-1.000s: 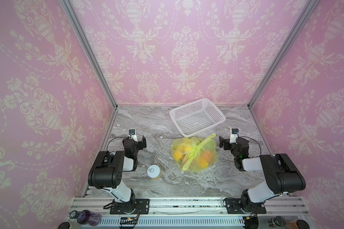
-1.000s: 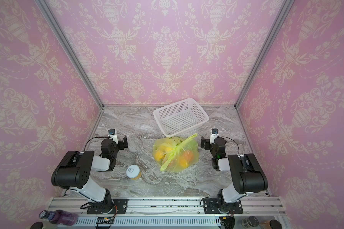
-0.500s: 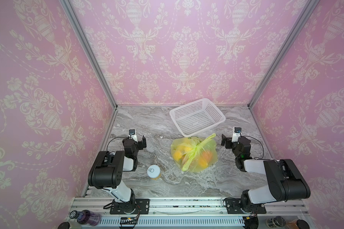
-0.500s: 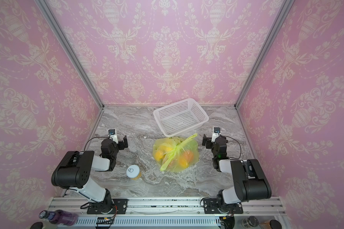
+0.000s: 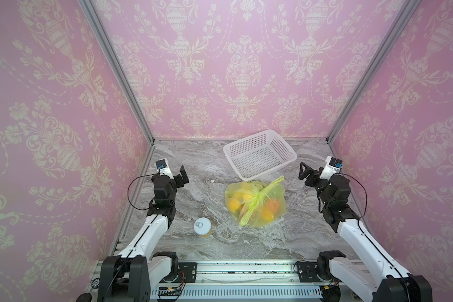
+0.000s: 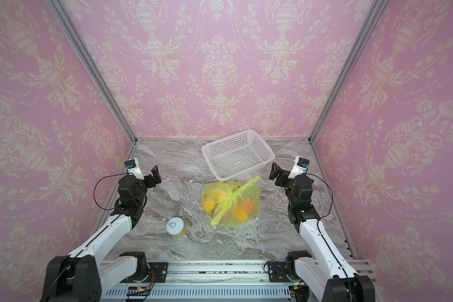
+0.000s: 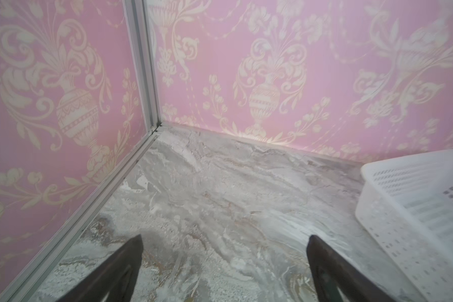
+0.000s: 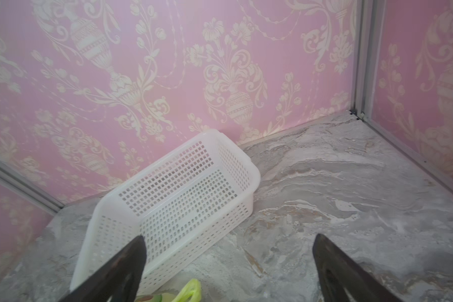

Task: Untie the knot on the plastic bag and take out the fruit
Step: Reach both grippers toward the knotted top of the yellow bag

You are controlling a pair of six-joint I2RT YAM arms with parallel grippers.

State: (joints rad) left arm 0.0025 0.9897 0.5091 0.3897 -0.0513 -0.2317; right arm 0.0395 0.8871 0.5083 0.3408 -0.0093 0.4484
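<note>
The plastic bag (image 5: 255, 202) sits in the middle of the table (image 5: 194, 167), right in front of the white basket (image 5: 259, 159). Its far edge looks like it touches the basket. The knot (image 5: 259, 194) is on top of the bag and is tied shut. One loose green end points up toward the basket and one trails toward the front. The fruit (image 5: 272, 205) is all inside. You can see yellow and orange lumps through the thin plastic. A small can (image 5: 202, 227) stands alone near the front left, well apart from the bag.

Here is what has just changed: both of your arms have stretched out. A second ago they were folded up close to the front rail. Now the long white parts reach forward, and the grippers have moved up. The bag has not moved at all. So I think you are only starting. Nothing is untied and no fruit is out.

Your left gripper (image 7: 225, 239) is wide open and holds nothing. It is well off to the left of the bag and points at the back left corner.

Your right gripper (image 8: 229, 236) is wide open and empty too. It is near the bag on the right, not touching it, and it looks at the basket. One green tip of the bag just peeps into its wrist view.
</note>
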